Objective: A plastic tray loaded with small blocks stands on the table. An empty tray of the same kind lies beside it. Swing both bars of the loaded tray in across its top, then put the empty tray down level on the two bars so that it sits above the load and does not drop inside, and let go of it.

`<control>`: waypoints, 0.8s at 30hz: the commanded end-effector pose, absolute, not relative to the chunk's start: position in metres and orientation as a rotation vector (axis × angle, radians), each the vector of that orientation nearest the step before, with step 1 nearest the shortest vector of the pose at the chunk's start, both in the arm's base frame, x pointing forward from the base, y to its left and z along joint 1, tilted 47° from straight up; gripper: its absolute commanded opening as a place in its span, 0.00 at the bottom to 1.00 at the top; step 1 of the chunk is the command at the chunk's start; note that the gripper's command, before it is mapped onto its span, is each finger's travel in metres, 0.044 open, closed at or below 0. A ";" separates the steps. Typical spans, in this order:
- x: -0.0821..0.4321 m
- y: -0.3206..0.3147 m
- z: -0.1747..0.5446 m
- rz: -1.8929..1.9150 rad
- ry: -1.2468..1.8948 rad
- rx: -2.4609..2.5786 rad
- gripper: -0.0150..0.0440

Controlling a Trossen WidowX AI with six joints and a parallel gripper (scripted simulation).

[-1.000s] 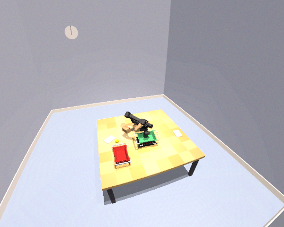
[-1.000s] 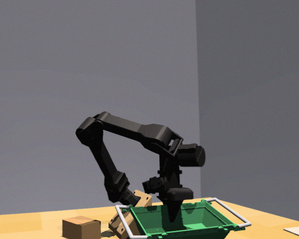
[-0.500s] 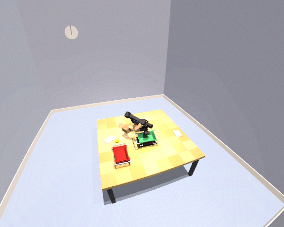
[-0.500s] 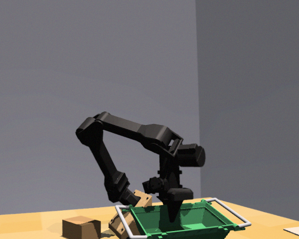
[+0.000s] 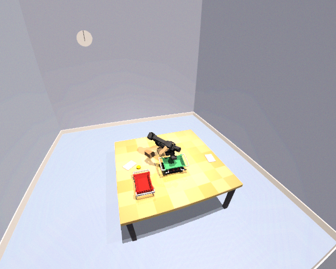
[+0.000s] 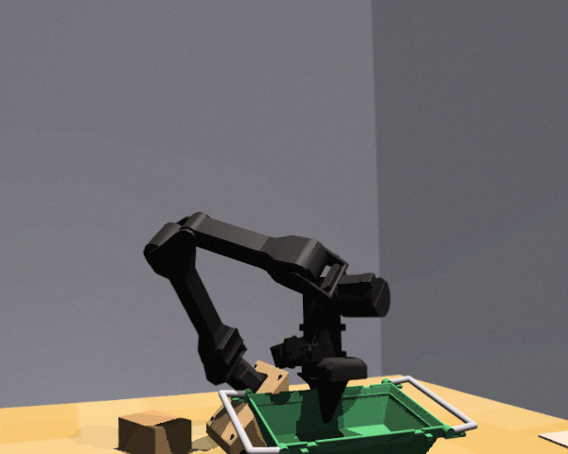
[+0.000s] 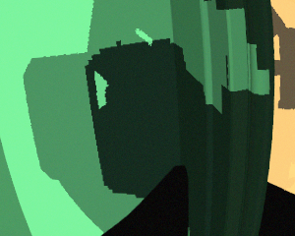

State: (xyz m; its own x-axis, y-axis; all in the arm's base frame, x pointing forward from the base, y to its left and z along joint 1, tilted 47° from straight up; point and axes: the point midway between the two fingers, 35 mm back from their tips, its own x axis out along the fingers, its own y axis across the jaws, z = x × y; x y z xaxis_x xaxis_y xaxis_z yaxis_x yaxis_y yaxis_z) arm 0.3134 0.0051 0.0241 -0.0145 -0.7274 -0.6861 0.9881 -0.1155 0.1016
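My gripper point(image 5: 173, 158) point(image 6: 327, 412) point(image 7: 200, 175) is shut on the far long wall of the empty green tray point(image 5: 178, 165) point(image 6: 372, 438) point(image 7: 54, 113), one finger inside it. The green tray's own pale wire bars stick out at its ends. It hangs over the loaded black tray point(image 5: 166, 172), which shows below it in the top view with some dark reddish blocks. The green tray hides most of the black tray and its bars. Whether the bars are across its top, and whether the green tray touches them, I cannot tell.
A red tray point(image 5: 143, 182) with wire bars stands at the front left. A brown block point(image 5: 149, 153) point(image 6: 154, 432) and a wooden piece with holes point(image 6: 233, 429) lie near the arm's base. A yellow disc point(image 5: 138, 167) and white sheets point(image 5: 129, 165) point(image 5: 210, 157) lie on the table.
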 end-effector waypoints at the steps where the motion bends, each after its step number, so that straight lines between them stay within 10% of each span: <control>1: 0.308 -0.002 0.021 -1.591 0.499 0.706 0.25; 24: 0.305 -0.008 0.016 -1.591 0.498 0.706 0.25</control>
State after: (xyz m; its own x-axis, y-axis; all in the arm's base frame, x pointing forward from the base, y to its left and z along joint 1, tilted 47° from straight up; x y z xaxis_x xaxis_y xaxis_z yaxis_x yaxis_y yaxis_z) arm 0.3110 0.0016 0.0199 -0.0107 -0.7267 -0.6869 0.9880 -0.1134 0.1046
